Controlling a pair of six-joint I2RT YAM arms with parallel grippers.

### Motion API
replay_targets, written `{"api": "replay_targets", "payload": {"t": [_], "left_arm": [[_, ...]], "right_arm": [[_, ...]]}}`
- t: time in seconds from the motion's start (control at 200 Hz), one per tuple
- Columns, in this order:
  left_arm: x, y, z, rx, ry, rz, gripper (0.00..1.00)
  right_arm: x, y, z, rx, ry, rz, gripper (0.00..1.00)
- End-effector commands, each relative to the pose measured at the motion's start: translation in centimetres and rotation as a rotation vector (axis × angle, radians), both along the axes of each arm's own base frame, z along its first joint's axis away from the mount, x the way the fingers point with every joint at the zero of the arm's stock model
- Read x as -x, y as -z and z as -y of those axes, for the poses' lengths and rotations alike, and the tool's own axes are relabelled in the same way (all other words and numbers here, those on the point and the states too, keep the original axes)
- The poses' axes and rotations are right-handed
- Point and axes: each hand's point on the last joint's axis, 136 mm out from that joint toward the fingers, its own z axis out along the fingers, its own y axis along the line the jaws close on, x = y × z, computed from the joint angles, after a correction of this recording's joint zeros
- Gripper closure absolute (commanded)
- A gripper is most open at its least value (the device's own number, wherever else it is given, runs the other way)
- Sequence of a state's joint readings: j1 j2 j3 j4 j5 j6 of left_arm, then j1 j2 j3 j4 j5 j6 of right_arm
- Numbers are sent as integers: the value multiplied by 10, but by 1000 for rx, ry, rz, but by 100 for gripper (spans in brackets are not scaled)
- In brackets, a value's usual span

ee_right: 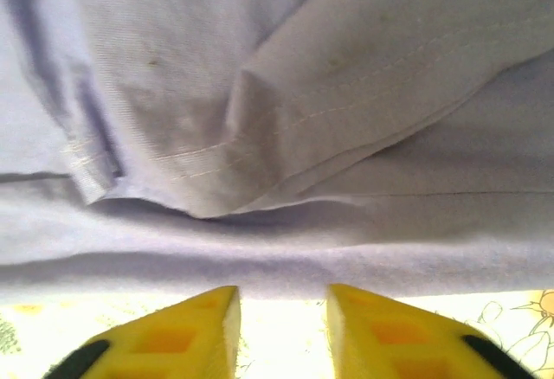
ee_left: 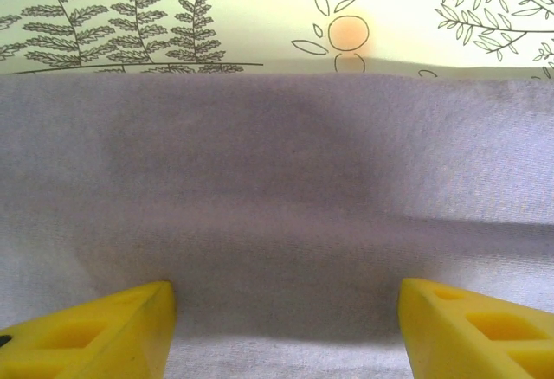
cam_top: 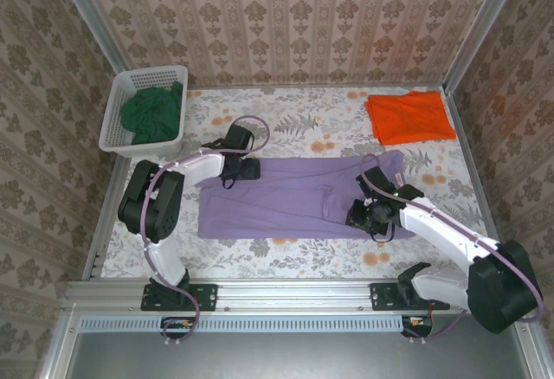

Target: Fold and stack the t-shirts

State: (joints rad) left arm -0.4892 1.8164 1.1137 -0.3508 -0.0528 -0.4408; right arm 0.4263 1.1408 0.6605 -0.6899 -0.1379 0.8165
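Observation:
A lilac-purple t-shirt point(cam_top: 294, 197) lies folded into a long band across the middle of the table. My left gripper point(cam_top: 245, 169) hovers over its far left edge. In the left wrist view the yellow fingers point(ee_left: 104, 331) stand wide apart above the flat purple cloth point(ee_left: 277, 180), holding nothing: open. My right gripper point(cam_top: 363, 215) is at the shirt's near right part. Its fingers point(ee_right: 173, 336) are parted over bare tablecloth just short of the cloth's edge point(ee_right: 346, 67), where a hemmed layer is folded over. An orange t-shirt point(cam_top: 409, 117) lies folded at the back right. A dark green t-shirt point(cam_top: 154, 111) sits bunched in the basket.
The white lattice basket point(cam_top: 117, 124) stands at the back left corner. The table wears a floral cloth point(cam_top: 303, 124) and is walled by patterned panels on three sides. A metal rail point(cam_top: 286, 291) with the arm bases runs along the near edge.

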Motion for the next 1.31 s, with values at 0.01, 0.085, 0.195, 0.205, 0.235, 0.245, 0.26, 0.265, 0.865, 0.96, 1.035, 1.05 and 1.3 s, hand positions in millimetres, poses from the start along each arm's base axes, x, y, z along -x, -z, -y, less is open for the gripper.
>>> {"api": "replay_targets", "payload": {"t": [0.01, 0.085, 0.195, 0.205, 0.235, 0.245, 0.26, 0.265, 0.865, 0.96, 1.035, 1.05, 1.3], "left_arm": [[-1, -15, -7, -7, -9, 37, 30], [-1, -17, -7, -1, -8, 43, 30], [1, -29, 10, 74, 46, 65, 28], [2, -30, 12, 80, 54, 68, 28], [4, -36, 21, 109, 80, 75, 28], [4, -37, 24, 121, 91, 76, 28], [6, -40, 30, 144, 108, 77, 28], [7, -41, 32, 153, 115, 77, 28], [128, -50, 232, 615, 569, -186, 45], [133, -40, 235, 588, 569, -205, 46], [133, -33, 234, 551, 556, -206, 46], [132, -32, 233, 540, 553, -207, 46], [134, -19, 231, 465, 544, -234, 49]], "right_arm": [[-16, -34, 4, 15, 40, 101, 60], [-31, -46, 13, 70, 44, 154, 58], [-41, -43, 37, 141, 97, 140, 54], [-42, -41, 39, 146, 104, 137, 53], [-43, -38, 47, 160, 128, 139, 49], [-44, -37, 50, 162, 138, 141, 48], [-44, -35, 54, 165, 152, 142, 47], [-45, -35, 55, 165, 156, 146, 46], [-60, 16, 94, -48, 330, 247, 54], [-66, 14, 86, -88, 295, 261, 56], [-67, 17, 83, -100, 281, 253, 61], [-68, 18, 83, -101, 279, 252, 61], [-69, 23, 82, -102, 270, 228, 72]]}}
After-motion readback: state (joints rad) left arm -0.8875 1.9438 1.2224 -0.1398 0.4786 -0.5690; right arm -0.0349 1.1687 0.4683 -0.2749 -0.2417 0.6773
